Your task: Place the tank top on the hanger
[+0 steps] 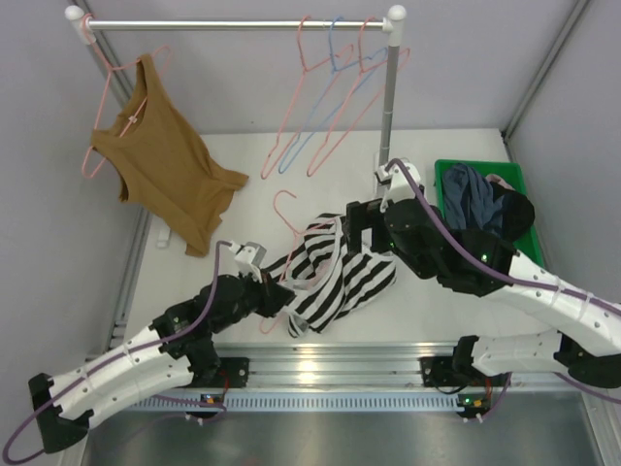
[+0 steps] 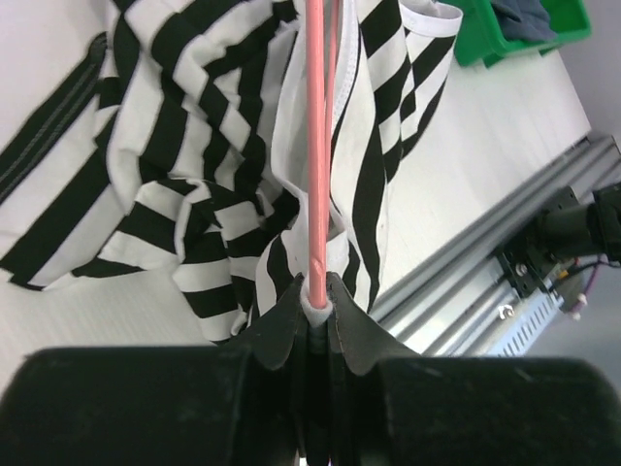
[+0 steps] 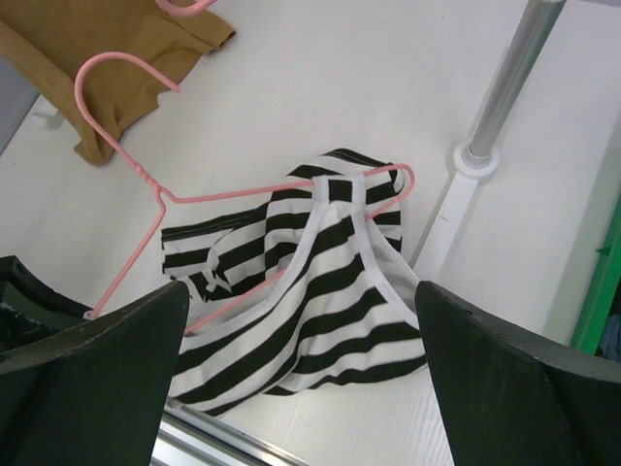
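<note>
Pinches hanger (image 2: 315,146) corner in left gripper (image 2: 315,301) | holds right gripper (image 3: 301,311) spread wide, empty, over tank top (image 3: 335,291) bunched on table (image 3: 340,87) | has one strap (image 3: 374,194) looped over far hanger end | risks shedding that strap on tilting hanger or dragging fabric

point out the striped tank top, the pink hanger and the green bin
striped tank top (image 3: 320,311): right wrist view, on its body
pink hanger (image 2: 316,146): left wrist view, on its straight wire
green bin (image 1: 443,189): top view, on its left wall
</note>
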Robot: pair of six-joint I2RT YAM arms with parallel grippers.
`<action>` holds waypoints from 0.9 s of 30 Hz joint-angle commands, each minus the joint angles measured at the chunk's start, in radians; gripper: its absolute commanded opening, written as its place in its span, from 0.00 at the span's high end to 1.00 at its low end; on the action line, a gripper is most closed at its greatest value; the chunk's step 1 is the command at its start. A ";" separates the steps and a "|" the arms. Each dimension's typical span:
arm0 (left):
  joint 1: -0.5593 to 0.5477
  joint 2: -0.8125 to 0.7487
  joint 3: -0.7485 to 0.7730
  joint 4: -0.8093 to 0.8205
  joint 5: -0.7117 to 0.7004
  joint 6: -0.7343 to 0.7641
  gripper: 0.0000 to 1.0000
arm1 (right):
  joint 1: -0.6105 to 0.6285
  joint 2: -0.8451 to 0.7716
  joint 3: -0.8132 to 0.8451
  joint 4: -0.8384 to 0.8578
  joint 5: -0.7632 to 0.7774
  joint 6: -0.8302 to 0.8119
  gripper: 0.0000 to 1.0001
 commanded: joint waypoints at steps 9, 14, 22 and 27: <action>0.021 0.039 0.079 -0.114 -0.269 0.019 1.00 | 0.016 -0.054 0.062 -0.027 0.031 -0.027 0.00; 0.124 0.114 0.139 -0.100 -0.197 0.078 1.00 | 0.016 -0.069 0.062 -0.036 0.027 -0.025 0.00; 0.570 0.191 0.220 -0.038 0.123 0.203 1.00 | 0.016 -0.083 0.075 -0.061 0.019 -0.022 0.00; 0.656 0.272 0.361 -0.087 0.121 0.301 1.00 | 0.016 -0.087 0.082 -0.077 0.016 -0.027 0.00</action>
